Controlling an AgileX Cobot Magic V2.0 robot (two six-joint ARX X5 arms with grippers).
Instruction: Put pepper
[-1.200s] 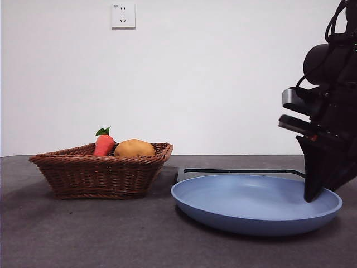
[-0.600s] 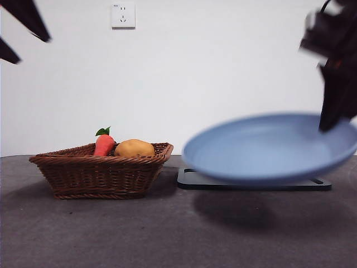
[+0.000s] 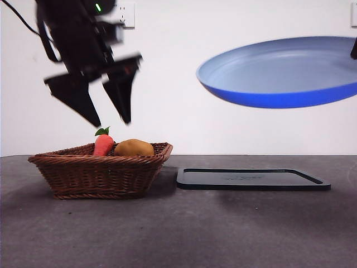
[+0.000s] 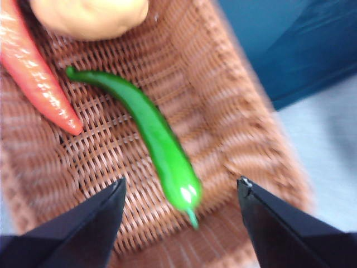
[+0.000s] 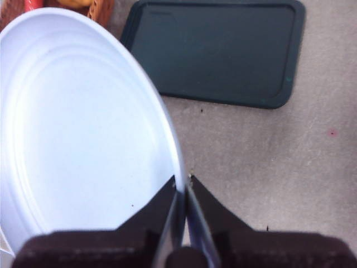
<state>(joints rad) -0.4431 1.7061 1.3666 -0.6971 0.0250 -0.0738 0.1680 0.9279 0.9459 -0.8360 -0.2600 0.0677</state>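
The pepper [image 4: 150, 131], glossy green and elongated, lies on the floor of the wicker basket [image 4: 223, 111] beside a red-orange carrot [image 4: 33, 72] and a tan potato [image 4: 89, 14]. My left gripper [image 4: 181, 181] hangs open just above it, one jaw on each side of its stem end. From the front, the left gripper [image 3: 111, 123] hovers over the basket [image 3: 100, 170], whose wall hides the pepper. My right gripper [image 5: 182, 184] is shut on the rim of a blue plate [image 5: 83, 128], held high at the right [image 3: 279, 72].
A black flat tray [image 3: 254, 178] lies on the grey table to the right of the basket, under the raised plate. The carrot [image 3: 104, 144] and potato [image 3: 134, 148] rise above the basket's rim. A white wall stands behind.
The right gripper has lifted the blue plate from the table in front of the black tray to high above it. The left arm has come down from the top left corner to just above the basket.
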